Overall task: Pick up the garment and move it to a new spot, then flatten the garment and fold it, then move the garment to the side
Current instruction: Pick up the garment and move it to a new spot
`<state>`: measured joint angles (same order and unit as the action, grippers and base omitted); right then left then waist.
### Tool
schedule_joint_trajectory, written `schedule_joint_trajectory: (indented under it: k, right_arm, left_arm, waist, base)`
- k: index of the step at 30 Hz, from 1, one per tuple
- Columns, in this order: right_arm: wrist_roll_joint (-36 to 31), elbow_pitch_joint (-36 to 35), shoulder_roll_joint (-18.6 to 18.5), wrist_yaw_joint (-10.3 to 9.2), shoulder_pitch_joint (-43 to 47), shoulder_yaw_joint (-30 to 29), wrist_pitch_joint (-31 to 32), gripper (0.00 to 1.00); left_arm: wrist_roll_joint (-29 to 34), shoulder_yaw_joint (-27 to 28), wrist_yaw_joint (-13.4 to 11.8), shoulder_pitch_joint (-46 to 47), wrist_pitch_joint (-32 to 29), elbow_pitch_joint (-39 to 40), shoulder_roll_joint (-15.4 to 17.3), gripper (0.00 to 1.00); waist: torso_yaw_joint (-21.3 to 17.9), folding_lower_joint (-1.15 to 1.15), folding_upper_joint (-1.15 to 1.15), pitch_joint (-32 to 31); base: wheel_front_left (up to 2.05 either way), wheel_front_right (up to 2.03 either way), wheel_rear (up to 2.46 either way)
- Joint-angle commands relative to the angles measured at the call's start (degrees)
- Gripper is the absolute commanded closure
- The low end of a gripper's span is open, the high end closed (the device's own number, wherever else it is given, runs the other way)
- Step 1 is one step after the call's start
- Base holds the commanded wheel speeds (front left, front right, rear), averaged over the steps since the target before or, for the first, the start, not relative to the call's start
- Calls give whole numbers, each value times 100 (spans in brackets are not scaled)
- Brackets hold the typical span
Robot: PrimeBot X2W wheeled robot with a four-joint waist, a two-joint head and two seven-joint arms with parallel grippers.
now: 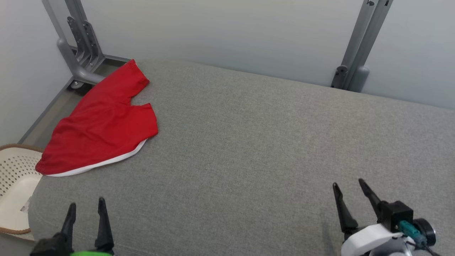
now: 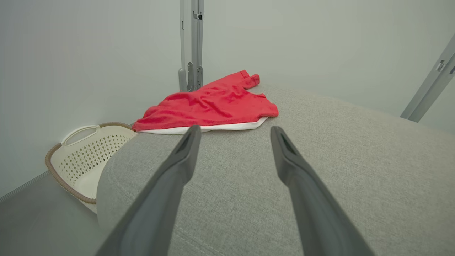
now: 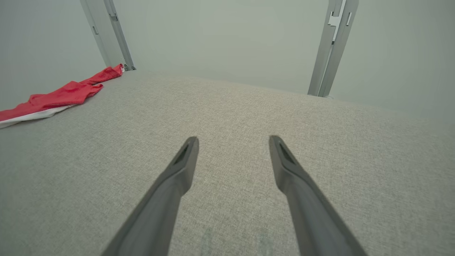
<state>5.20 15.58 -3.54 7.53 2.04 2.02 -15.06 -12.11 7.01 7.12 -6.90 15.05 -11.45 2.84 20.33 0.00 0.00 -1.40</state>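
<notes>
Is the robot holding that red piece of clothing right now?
No: the red garment lies on the grey cushion, apart from the left end effector and the right end effector, both open and empty.

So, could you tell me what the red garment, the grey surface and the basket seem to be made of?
Red garment: probably thin matte synthetic knit; it drapes limply, with a white hem. Grey surface: coarse woven upholstery, matte; weave and a stitched seam show. Basket: likely cream moulded plastic with punched holes, brown rope-like rim.
</notes>
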Motion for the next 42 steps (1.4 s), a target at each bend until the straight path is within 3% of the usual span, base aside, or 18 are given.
schedule_joint_trajectory:
  k: [1,7,14,23,29,30,31,32,38,42]
  right_arm:
    - [-62,-97,-158,-8,-271,-35,-15,0]
    - [-100,-430,-734,-8,-995,-66,-15,0]
    - [-48,-793,-1235,-8,-1565,-253,-15,0]
    - [-17,-1008,-1436,-8,-1696,-196,-15,0]
    - [24,-886,-1367,-10,-1621,-244,7,0]
    - [23,-865,-1360,-10,-1590,-264,11,0]
    - [26,-841,-1348,-10,-1557,-276,26,0]
    - [34,-816,-1324,-10,-1531,-283,26,0]
    - [76,-744,-1099,-9,-1482,-254,22,0]
    - [88,-690,-887,-5,-1436,-223,-2,0]
  left_arm:
    - [-95,-15,31,343,16,-54,10,0]
    - [-384,-31,35,1719,16,-725,61,0]
    - [-765,130,5,3379,-140,-2319,399,0]
    - [-1147,445,-208,4718,-636,-4215,730,0]
    - [-1166,299,-94,4916,-788,-4954,717,0]
    - [-1180,253,-60,4915,-800,-5052,674,4]
    - [-1193,200,-25,4909,-814,-5132,612,67]
    - [-1209,150,4,4894,-823,-5204,570,100]
    - [-1363,25,54,4607,-459,-5229,684,100]
    - [-1483,-189,58,4515,-216,-4785,814,100]
  waist:
    - [-175,0,0,729]
    - [-328,0,0,2177]
    - [-464,0,0,3329]
    - [-648,0,0,3703]
    - [-737,0,0,3679]
    - [-736,0,0,3653]
    - [-735,0,0,3619]
    - [-734,0,0,3581]
    - [-773,0,0,3156]
    - [-845,0,0,2675]
  base:
    - [0,0,0]
    - [0,0,0]
    - [0,0,0]
    - [0,0,0]
    - [0,0,0]
    - [0,0,0]
    - [0,0,0]
    - [0,0,0]
    - [0,0,0]
    - [0,0,0]
